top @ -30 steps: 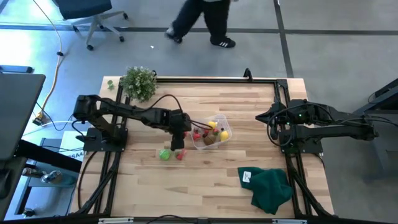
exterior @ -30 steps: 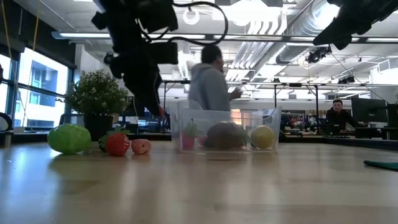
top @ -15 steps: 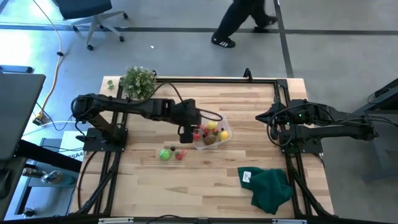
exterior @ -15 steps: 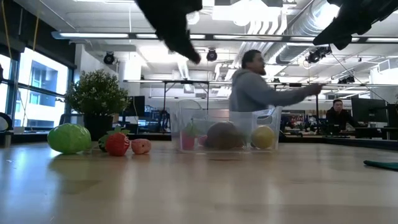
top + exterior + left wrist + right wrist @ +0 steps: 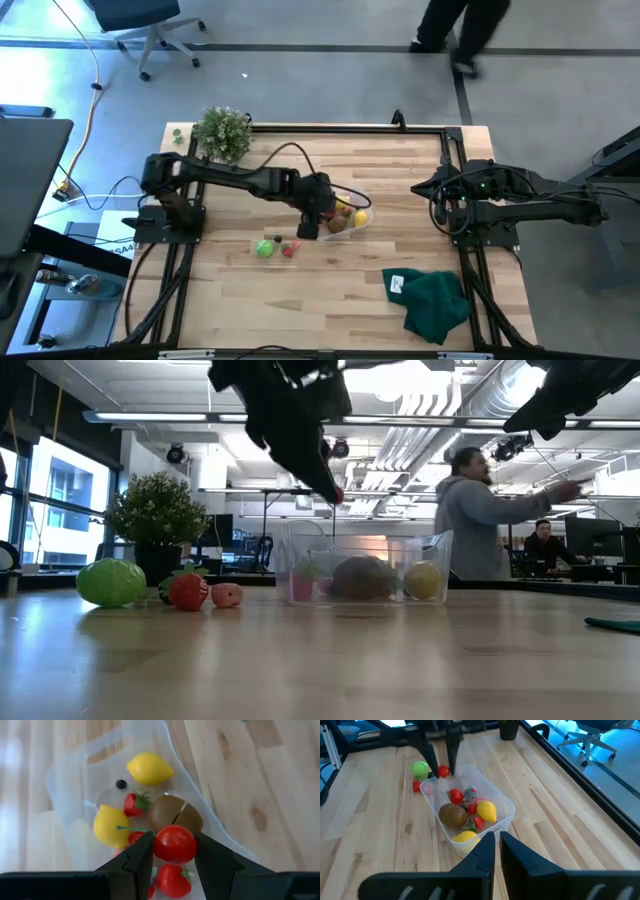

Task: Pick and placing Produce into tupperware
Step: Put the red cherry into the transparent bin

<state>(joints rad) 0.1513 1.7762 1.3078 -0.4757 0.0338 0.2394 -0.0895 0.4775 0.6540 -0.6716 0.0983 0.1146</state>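
Tupperware [image 5: 470,810] with lemons, strawberries, kiwi

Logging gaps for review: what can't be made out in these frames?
- High view: the left gripper hides whatever it holds; the wrist views show the red tomato.
- Low view: the tupperware wall blurs the produce inside.
- Left wrist view: the fingers cover the tub's near contents.
- Right gripper: out of sight in the left wrist view.
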